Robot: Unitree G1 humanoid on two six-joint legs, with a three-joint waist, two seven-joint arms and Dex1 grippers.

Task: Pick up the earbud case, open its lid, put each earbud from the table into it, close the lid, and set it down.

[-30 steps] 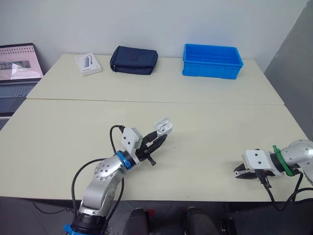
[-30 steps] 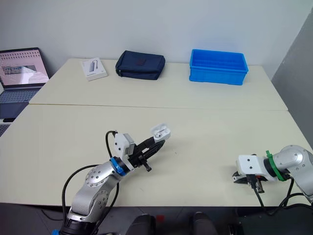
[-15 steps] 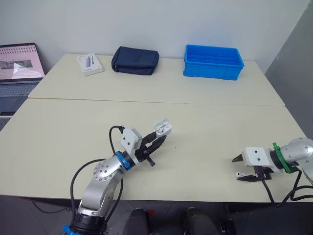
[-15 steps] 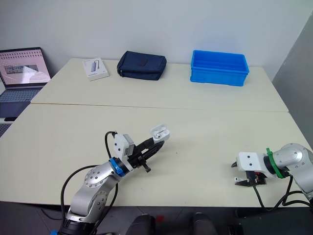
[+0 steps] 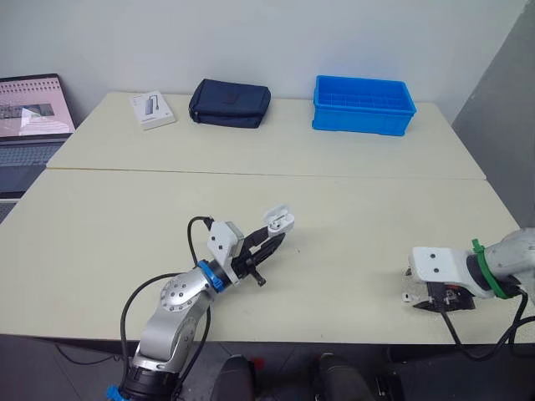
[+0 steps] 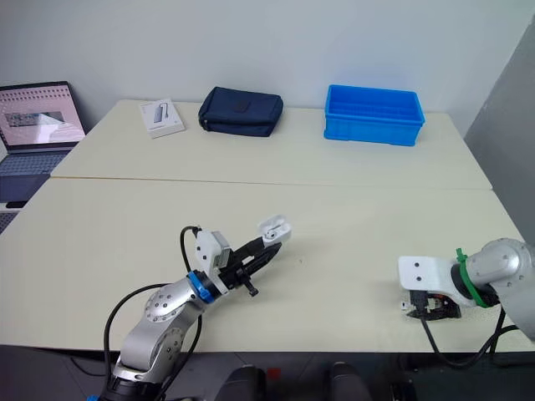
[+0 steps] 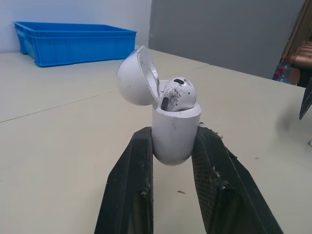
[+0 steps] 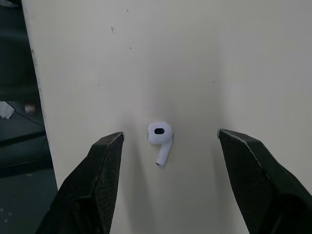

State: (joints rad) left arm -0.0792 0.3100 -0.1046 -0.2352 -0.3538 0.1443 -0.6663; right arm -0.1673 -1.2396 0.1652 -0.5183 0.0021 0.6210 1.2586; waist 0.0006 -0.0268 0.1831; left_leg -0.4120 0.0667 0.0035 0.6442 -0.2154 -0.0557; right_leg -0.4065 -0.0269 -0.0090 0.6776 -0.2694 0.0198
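An open-lidded earbud case (image 7: 174, 134), one earbud (image 7: 178, 92) already seated, is clamped upright in the left tool (image 5: 274, 238) above the bench (image 5: 376, 209), apparently ready to receive the other. The right tool (image 8: 170, 133), spread wide and empty, straddles the second earbud (image 8: 160, 137) lying near the bench's front right edge, seemingly poised to pinch it.

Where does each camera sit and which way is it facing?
Head pair: on the head, facing forward and down over the table; both arms show.
Left wrist: on the left arm, looking along the left claw at the open earbud case it grips.
Right wrist: on the right arm, facing down at a loose earbud inside the open right claw.
Shared: head and left wrist both show the case and blue bin.
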